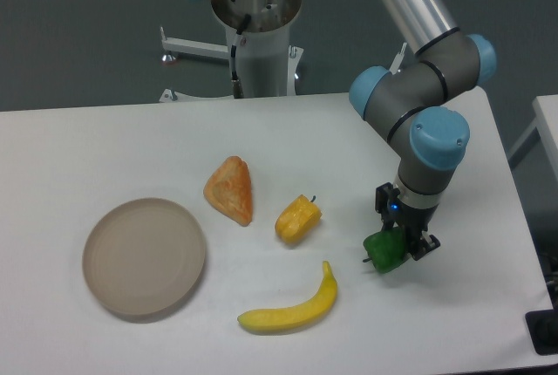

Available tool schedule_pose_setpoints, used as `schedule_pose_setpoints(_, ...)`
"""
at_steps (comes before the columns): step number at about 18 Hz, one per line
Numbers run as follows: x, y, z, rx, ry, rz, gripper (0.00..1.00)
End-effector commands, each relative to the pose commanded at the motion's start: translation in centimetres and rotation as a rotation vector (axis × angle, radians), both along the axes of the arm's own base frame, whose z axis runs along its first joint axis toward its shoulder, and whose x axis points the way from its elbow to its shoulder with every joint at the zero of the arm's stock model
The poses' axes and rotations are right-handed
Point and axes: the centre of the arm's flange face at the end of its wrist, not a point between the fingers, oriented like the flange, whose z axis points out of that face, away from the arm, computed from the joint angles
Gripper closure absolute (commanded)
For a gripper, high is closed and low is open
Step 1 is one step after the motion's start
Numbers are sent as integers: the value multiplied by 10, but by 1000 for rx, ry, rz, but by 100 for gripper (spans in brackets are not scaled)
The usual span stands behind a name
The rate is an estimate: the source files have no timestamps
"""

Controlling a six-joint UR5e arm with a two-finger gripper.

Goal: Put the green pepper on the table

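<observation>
The pincer [397,247] is clamped on the green pepper [384,251], just above the table [105,148].

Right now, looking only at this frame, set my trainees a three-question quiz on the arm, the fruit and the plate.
1. True or false: the gripper is shut on the green pepper.
2. Which item lies nearest the round beige plate? A) banana B) orange wedge-shaped toy C) yellow pepper
3. Fill in: the banana lies on the white ____, in front of the yellow pepper.

Key: 1 true. 2 B. 3 table.
</observation>
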Motion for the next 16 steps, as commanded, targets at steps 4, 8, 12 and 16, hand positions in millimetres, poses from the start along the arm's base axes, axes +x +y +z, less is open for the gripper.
schedule_pose_setpoints(4, -2, -1, -3, -3, -4, 8, 55)
schedule_pose_setpoints(8, -5, 0, 1, 2, 4, 9, 0)
schedule_pose_setpoints(12, -9, 2, 10, 12, 19, 13, 0)
schedule_pose_setpoints(16, -20, 1, 27, 13, 39, 22, 0)
